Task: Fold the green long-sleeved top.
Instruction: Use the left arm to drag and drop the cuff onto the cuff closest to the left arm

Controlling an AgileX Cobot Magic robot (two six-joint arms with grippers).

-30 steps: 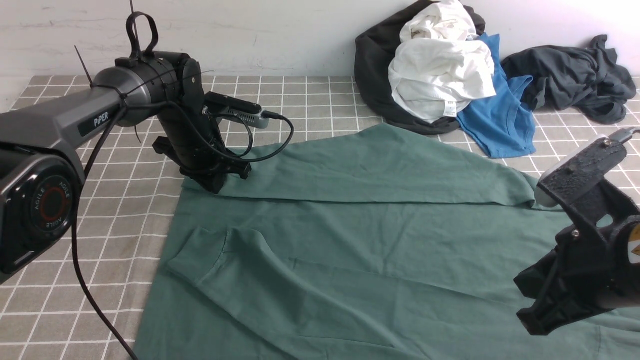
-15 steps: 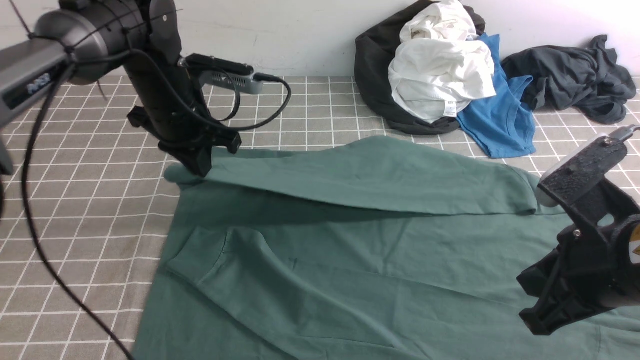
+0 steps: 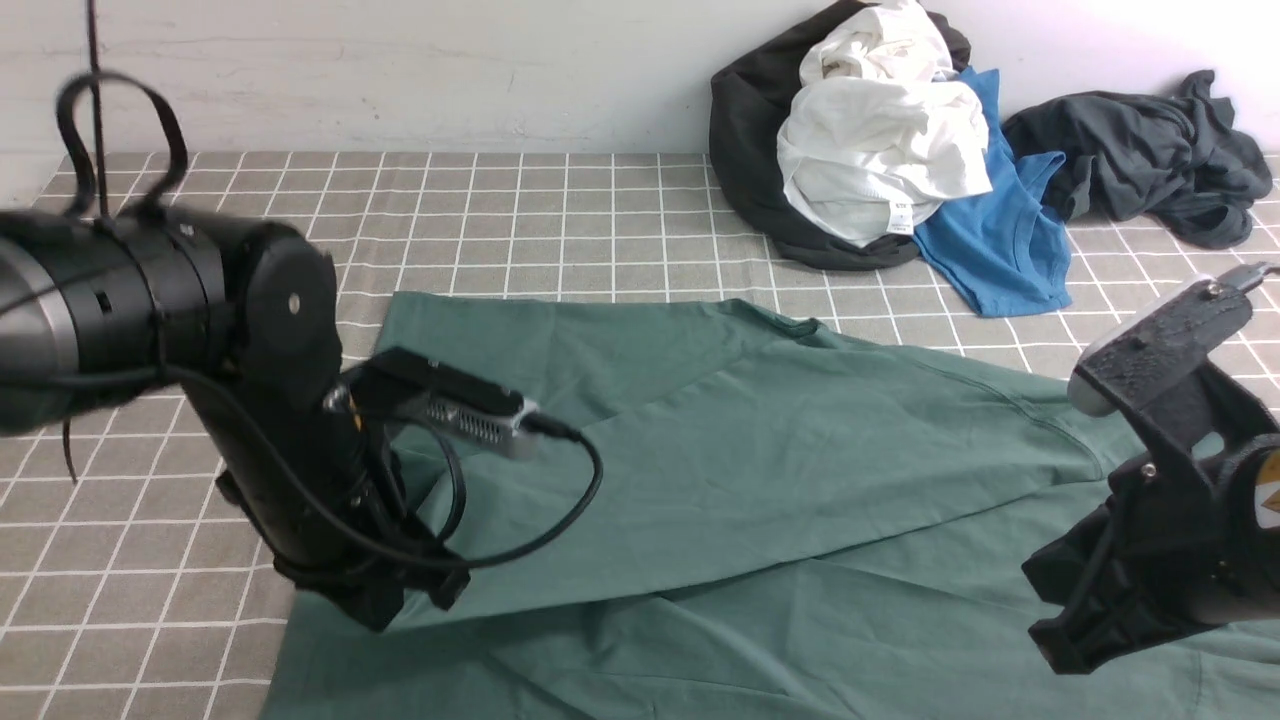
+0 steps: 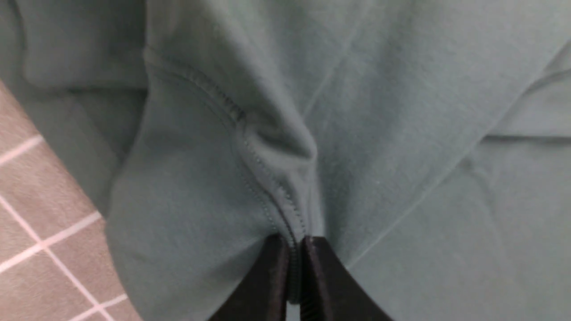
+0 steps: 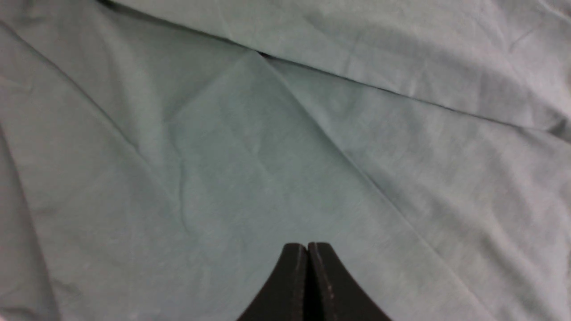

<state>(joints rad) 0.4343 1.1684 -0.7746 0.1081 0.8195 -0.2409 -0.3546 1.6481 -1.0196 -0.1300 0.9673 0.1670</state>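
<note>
The green long-sleeved top (image 3: 760, 480) lies spread on the checked cloth, its far part folded over toward the near side. My left gripper (image 3: 375, 612) is low at the top's near left edge, shut on a stitched hem of the green fabric (image 4: 267, 187). In the left wrist view the left gripper (image 4: 293, 243) has its jaws clamped on that seam. My right gripper (image 3: 1060, 645) is shut and empty, hovering over the top's right side. In the right wrist view the right gripper (image 5: 307, 246) hovers over flat green cloth (image 5: 250, 156). Neck label and logo are hidden.
A pile of black and white garments (image 3: 860, 130) with a bright blue T-shirt (image 3: 1000, 230) lies at the back. A dark grey garment (image 3: 1140, 150) lies at the back right. The grey checked tablecloth (image 3: 560, 220) runs to the wall.
My left gripper has carried the top's far left edge up and then toward the near side, laying it over the body. The right arm has stayed put.
</note>
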